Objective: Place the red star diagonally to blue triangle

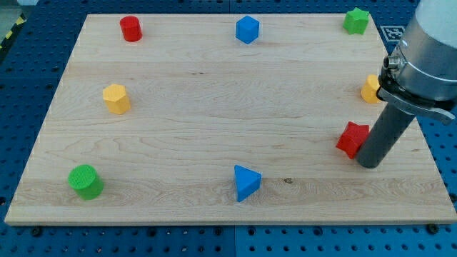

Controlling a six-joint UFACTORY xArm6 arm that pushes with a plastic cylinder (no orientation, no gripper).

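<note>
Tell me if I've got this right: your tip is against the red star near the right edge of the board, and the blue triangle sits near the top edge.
Not quite. The camera view shows the blue triangle near the board's bottom edge, not the top; the blue block at the top is a cube. The rest holds: my tip is against the red star near the right edge.

Blocks ringed round the surface [214, 107], my tip [369, 164] at the view's right.

My tip touches the right side of the red star [351, 138], with the yellow block [370, 88] above them. The blue triangle [246, 183] lies at bottom centre, well left of the star; the green cylinder [86, 181] sits bottom left. Yellow hexagon [116, 98] is mid-left. Along the top: red cylinder [131, 28] left, blue cube [247, 29] centre, green star [355, 21] right.
</note>
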